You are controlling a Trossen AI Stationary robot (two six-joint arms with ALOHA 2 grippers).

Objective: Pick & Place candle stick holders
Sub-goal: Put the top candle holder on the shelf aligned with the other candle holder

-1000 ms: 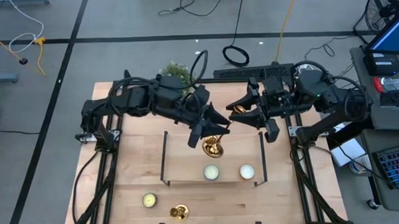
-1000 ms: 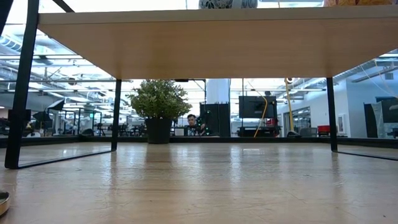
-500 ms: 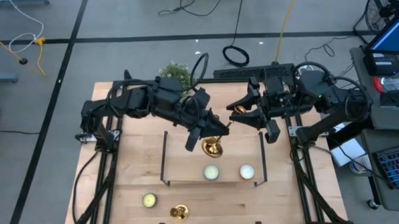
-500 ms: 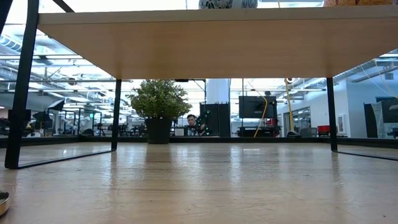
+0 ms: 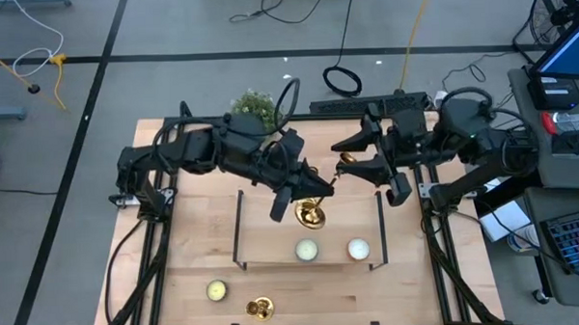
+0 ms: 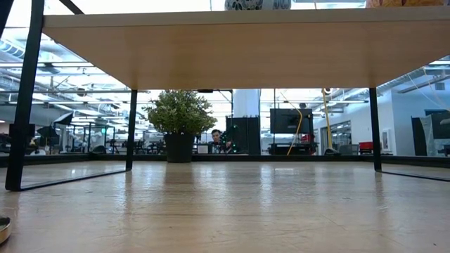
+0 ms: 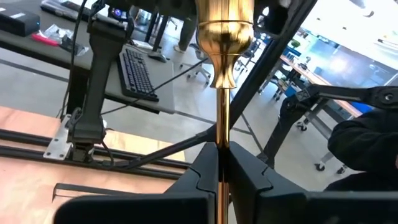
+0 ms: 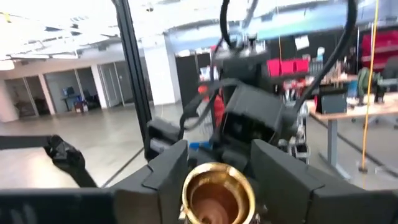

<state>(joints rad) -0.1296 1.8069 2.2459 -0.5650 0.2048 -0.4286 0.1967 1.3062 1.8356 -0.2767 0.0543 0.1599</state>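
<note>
Two gold candle stick holders show in the high view. One (image 5: pixel 309 216) is over the raised wooden shelf (image 5: pixel 273 231), and my left gripper (image 5: pixel 304 189) is shut on it; its stem and top cup (image 7: pixel 224 37) show in the left wrist view. My right gripper (image 5: pixel 352 166) is opening on the same holder (image 5: pixel 344 161). The other (image 5: pixel 260 306) lies on the table near the front edge, untouched. My left gripper pinches the holder's thin stem (image 7: pixel 219 140) between its two fingers, below the top cup, coming slanting down from the table's far left. The stem stands upright past the fingertips. Whether the base rests on the shelf I cannot tell. My right gripper has the same holder's top cup (image 8: pixel 217 190) between its two fingers (image 8: pixel 165 177), one on each side. The cup's open mouth faces the wrist camera. The gripper comes level from the table's right. The holder is lifted clear of the table.
Two round pale candles (image 5: pixel 306 250) (image 5: pixel 357 248) sit on the shelf's near edge, and a third (image 5: pixel 216 290) on the table at the front left. A bushy green plant (image 5: pixel 254 103) stands at the far edge. The shelf's thin black legs (image 6: pixel 25 98) stand on the table.
My right gripper has risen a little and is opening, with the candle stick holder still between its fingers. My left gripper keeps its hold over the shelf.
</note>
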